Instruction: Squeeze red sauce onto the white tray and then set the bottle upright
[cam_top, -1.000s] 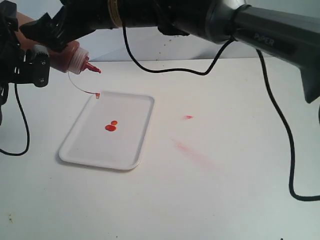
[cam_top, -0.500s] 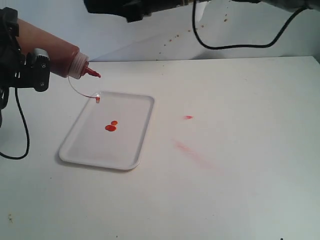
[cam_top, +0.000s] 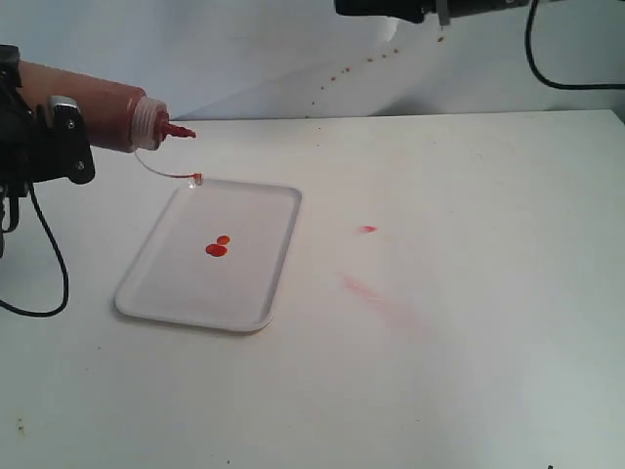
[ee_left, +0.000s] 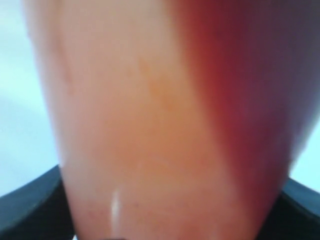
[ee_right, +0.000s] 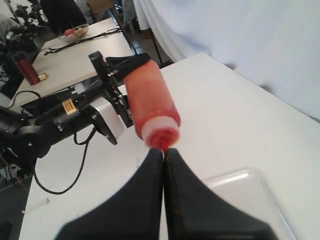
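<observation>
Squeeze looks done: two sauce point(cam_top: 217, 246) blobs sit touching each other near the middle of the tray point(cam_top: 161, 288). Bottle point(cam_top: 98, 106) is off the table point(cam_top: 469, 322), clamped near-horizontal in the left fingers point(cam_top: 68, 156), just beyond the tray's far corner. Nozzle point(cam_top: 179, 131) points out over the table, and the cap point(cam_top: 195, 179) hangs on its tether right by that corner. No drip that I can see. Right fingers point(ee_right: 150, 195) are pressed together, empty, raised well clear of the table. Remaining: tip the bottle upright, set it down, release. Red stain point(cam_top: 367, 229) on the table right of the tray, apart from it, looks like stray mess.
</observation>
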